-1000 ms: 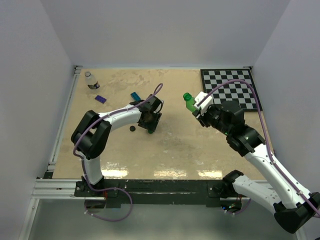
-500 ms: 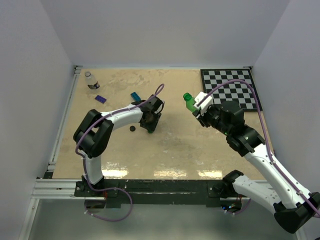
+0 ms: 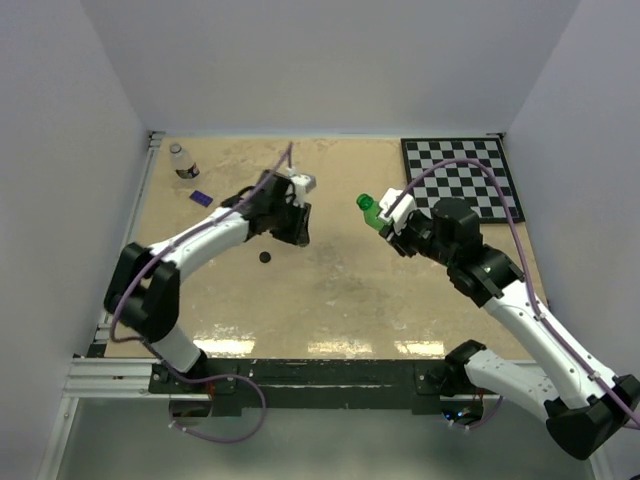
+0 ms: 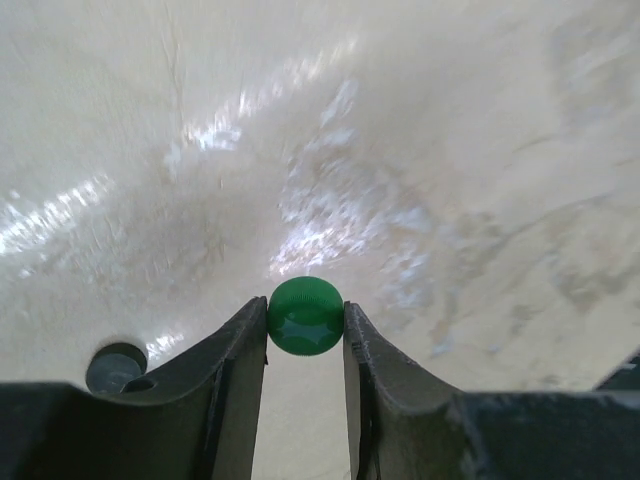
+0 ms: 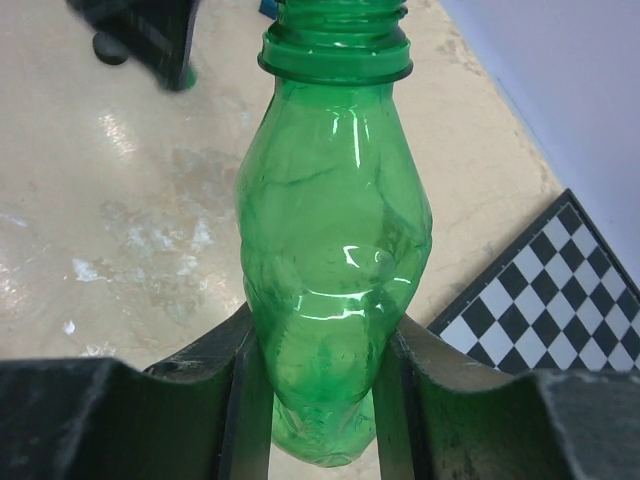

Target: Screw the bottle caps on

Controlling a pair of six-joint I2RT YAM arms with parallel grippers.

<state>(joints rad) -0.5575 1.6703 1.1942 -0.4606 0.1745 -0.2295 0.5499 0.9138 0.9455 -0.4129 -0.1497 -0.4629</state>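
Observation:
My left gripper [image 4: 305, 320] is shut on the green cap [image 4: 305, 316], pinched between its fingertips and held above the table. In the top view this gripper [image 3: 297, 230] hangs left of centre. The black cap [image 3: 265, 257] lies on the table just below-left of it and also shows in the left wrist view [image 4: 115, 367]. My right gripper [image 5: 330, 400] is shut on the green bottle [image 5: 335, 230], whose open threaded neck points toward the left arm. In the top view the green bottle [image 3: 370, 208] is held in the air by the right gripper [image 3: 388, 222]. The clear bottle [image 3: 181, 162] stands at the far left corner.
A purple brick [image 3: 201, 198] lies near the clear bottle. A blue brick edge [image 5: 268, 6] shows beyond the green bottle's neck. A checkerboard [image 3: 460, 175] lies at the far right. Walls close in the table on three sides.
My left gripper has risen off the table with the green cap. My right gripper has shifted the green bottle a little to the left.

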